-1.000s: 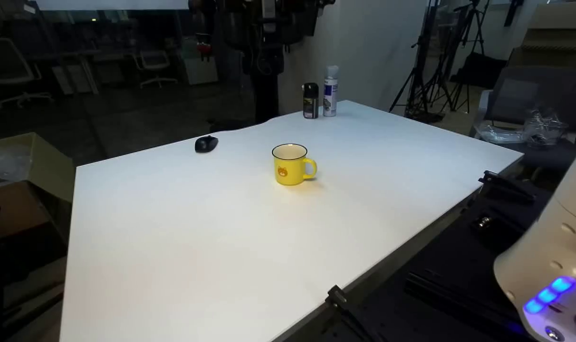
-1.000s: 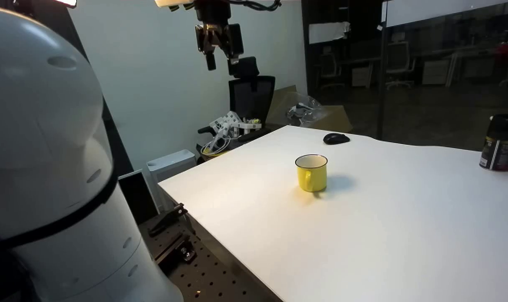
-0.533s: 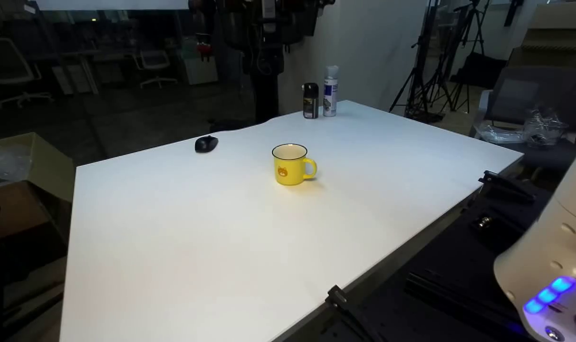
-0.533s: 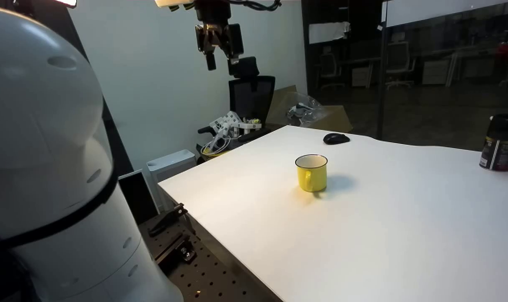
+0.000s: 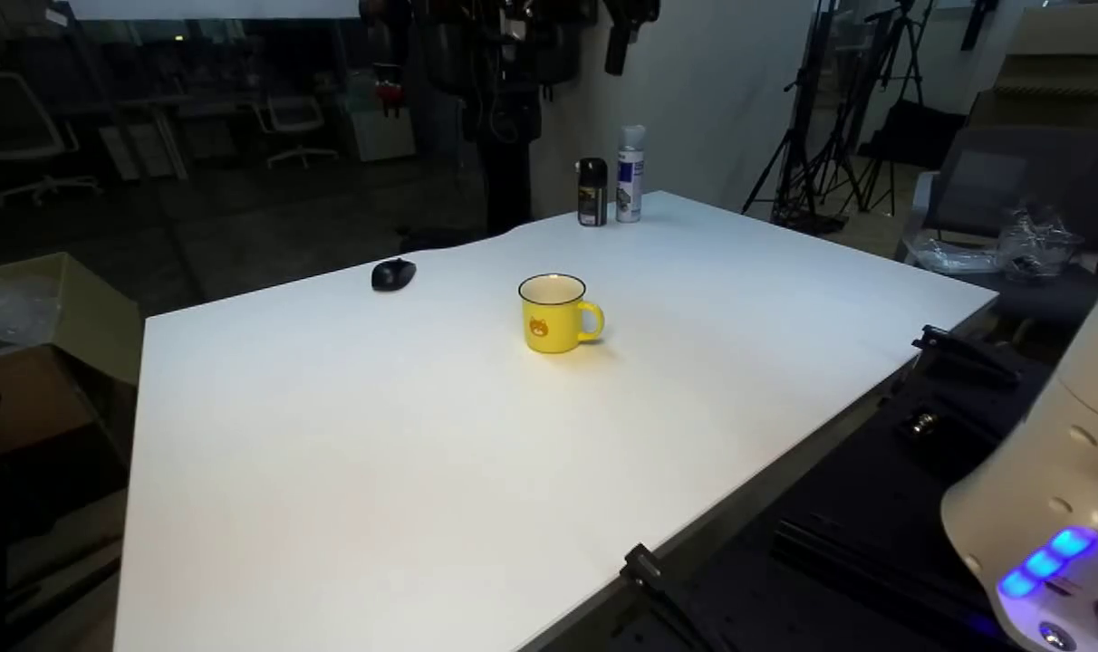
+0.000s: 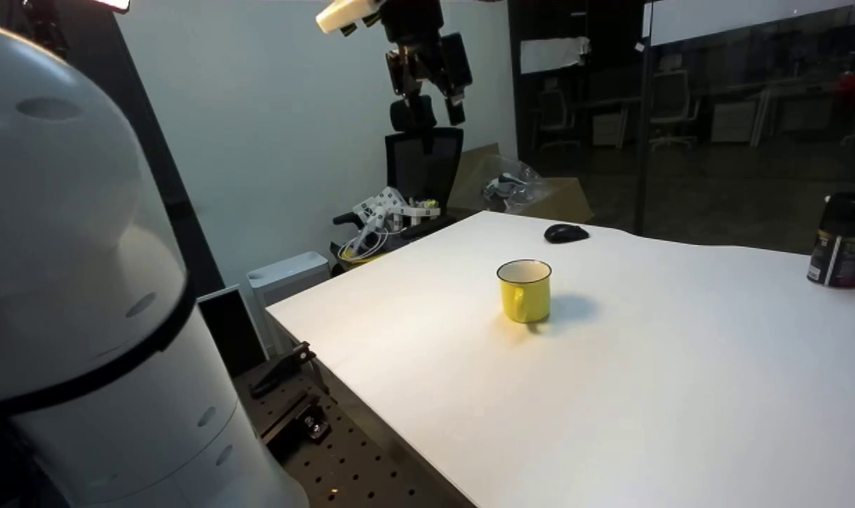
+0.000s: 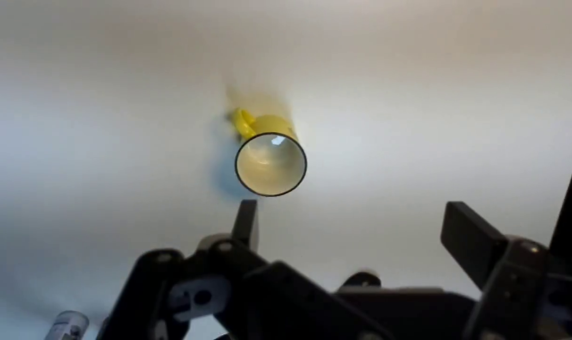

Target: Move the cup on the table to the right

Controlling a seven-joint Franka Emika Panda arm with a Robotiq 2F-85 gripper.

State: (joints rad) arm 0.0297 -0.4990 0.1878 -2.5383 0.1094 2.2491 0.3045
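Note:
The cup, a yellow mug with a dark-lined rim and a side handle, stands upright on the white table in both exterior views. The wrist view shows the cup from above, its handle at the upper left. My gripper is high above the table, apart from the cup, with nothing between its fingers. In the wrist view the gripper has its jaws wide apart, and the cup lies beyond the left fingertip, left of the gap's middle. In an exterior view only one finger shows clearly.
A black mouse lies at the table's far edge. A dark can and a white spray can stand at the far corner. Black clamps sit on the edge near the robot base. A cardboard box stands off the table.
My gripper has moved right and slightly down in an exterior view over the last half second. A finger now hangs into the top of an exterior view. The cup has not moved.

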